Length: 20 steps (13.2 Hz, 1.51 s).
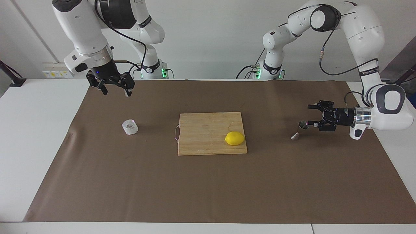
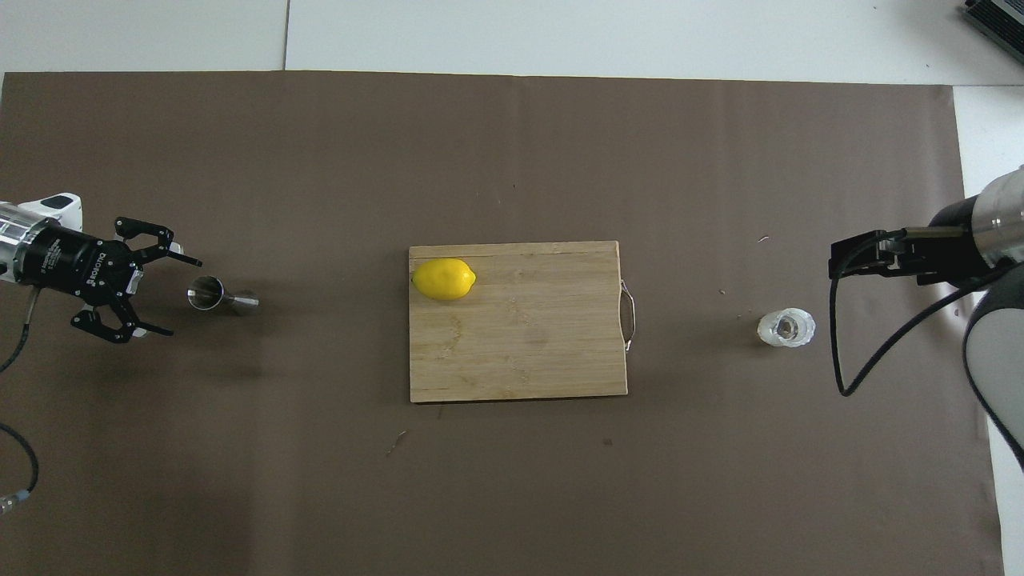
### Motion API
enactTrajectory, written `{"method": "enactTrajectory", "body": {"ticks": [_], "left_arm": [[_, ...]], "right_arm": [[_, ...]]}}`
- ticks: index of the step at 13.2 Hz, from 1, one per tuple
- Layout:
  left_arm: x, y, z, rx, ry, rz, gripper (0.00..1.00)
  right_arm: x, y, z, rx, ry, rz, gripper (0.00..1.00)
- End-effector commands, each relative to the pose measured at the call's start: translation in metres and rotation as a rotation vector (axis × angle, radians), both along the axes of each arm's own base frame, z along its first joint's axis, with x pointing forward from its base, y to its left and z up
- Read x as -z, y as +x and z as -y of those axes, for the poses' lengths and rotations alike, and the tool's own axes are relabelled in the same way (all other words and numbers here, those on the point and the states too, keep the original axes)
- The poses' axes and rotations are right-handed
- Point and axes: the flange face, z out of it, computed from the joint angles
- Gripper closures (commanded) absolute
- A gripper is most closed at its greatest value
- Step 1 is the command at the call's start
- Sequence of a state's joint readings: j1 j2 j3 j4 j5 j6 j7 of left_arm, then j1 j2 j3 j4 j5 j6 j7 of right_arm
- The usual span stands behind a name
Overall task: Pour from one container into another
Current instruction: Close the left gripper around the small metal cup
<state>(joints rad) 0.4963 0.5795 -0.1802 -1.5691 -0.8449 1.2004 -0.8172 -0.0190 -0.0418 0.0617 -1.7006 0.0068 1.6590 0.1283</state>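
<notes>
My left gripper (image 2: 160, 294): jaws wide, holding nothing | jigger (image 2: 214, 294) upright on the mat, just at my 3 o'clock overhead | cup (image 2: 787, 329) by my waiting, open right gripper (image 1: 114, 92)

A white table (image 1: 32, 136) under a brown paper sheet (image 1: 208, 182) stands against a plain white wall (image 1: 208, 39).
</notes>
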Motion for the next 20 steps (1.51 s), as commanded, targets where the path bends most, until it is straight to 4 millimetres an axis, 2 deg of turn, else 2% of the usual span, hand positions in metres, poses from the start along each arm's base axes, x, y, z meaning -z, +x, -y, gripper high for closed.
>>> {"method": "enactTrajectory", "body": {"ticks": [1,4,8,10,17,20], "left_arm": [[0.008,0.007,-0.010,-0.007,-0.031,-0.029,0.00],[0.034,0.015,-0.021,-0.035,-0.040,-0.025,0.00],[0.054,0.018,-0.014,-0.048,-0.047,-0.034,0.00],[0.061,0.013,-0.011,-0.048,-0.056,-0.051,0.00],[0.065,0.009,-0.008,-0.046,-0.075,-0.059,0.00],[0.064,0.010,-0.007,-0.044,-0.077,-0.053,0.05]], "right_arm": [[-0.004,-0.004,0.002,-0.009,0.024,-0.005,0.00],[-0.004,-0.004,0.002,-0.009,0.024,-0.005,0.00],[-0.004,-0.004,0.002,-0.009,0.023,-0.005,0.00],[-0.003,-0.004,0.002,-0.009,0.024,-0.007,0.00],[-0.003,-0.004,0.002,-0.009,0.023,-0.007,0.00],[-0.004,-0.004,0.002,-0.009,0.023,-0.005,0.00]]}}
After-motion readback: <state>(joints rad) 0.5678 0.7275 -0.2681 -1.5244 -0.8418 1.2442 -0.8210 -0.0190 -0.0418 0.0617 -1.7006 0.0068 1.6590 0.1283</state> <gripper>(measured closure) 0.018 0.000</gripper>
